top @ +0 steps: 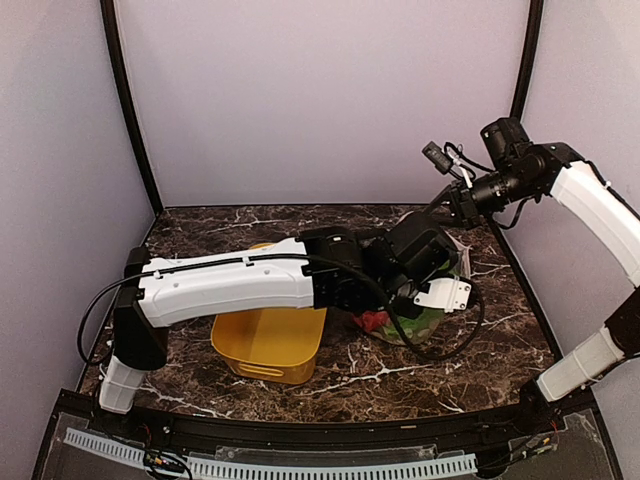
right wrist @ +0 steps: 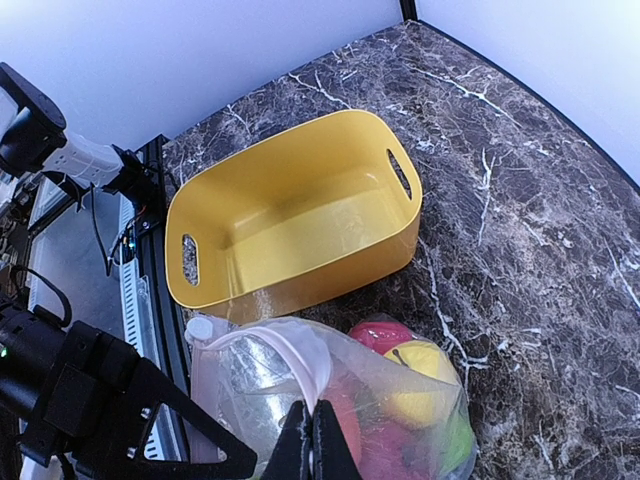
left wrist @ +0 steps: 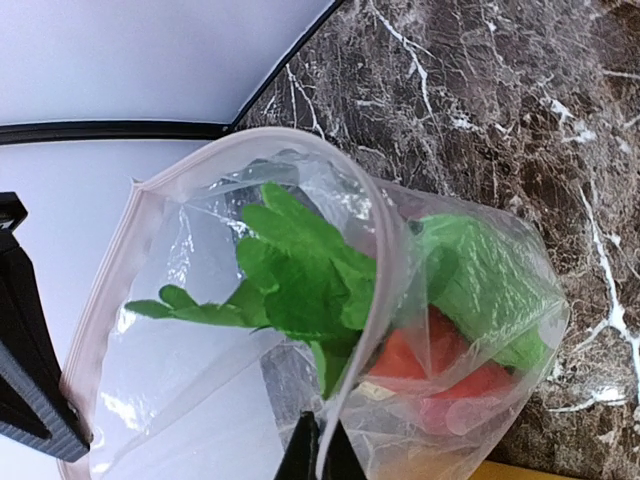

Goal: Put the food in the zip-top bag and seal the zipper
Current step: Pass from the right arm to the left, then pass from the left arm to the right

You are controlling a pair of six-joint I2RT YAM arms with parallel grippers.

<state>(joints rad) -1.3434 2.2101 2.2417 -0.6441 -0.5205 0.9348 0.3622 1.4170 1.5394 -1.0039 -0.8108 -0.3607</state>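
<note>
Top view first: the bag (top: 432, 322) sits on the table (top: 500, 335) at about 4 o'clock from centre, just right of the yellow tub (top: 265, 345). The left arm is stretched across over it, so the left gripper (top: 412, 300) is mostly buried in its own hardware. The right gripper (top: 441, 208) comes in from 2 o'clock above the bag's far side. You can make out red and green food (top: 375, 320) through the plastic.

Left wrist view: the bag (left wrist: 200, 340) gapes wide, with the pinkish zipper (left wrist: 386, 255) curving round the mouth. Leafy green food (left wrist: 300, 280) and some red pieces sit inside toward 4 o'clock. The left gripper (left wrist: 320, 452) at 6 o'clock is pinched tight, with the bag's rim running right between the tips.

Right wrist view: the tub (right wrist: 300, 225) at 11 o'clock has nothing in it as far as I can see. The bag (right wrist: 265, 385) is at 6 o'clock, with a lemon (right wrist: 425, 378) and a pinkish-red fruit inside. The right gripper (right wrist: 315, 445) is clamped shut on the bag's rim too.

So my read: loading looks done, since I see no loose food on the table or in the tub. What's left is the sealing. The mouth is wide open, and both grippers hold the rim, so the strip needs to be pulled flat and pressed along its length.
</note>
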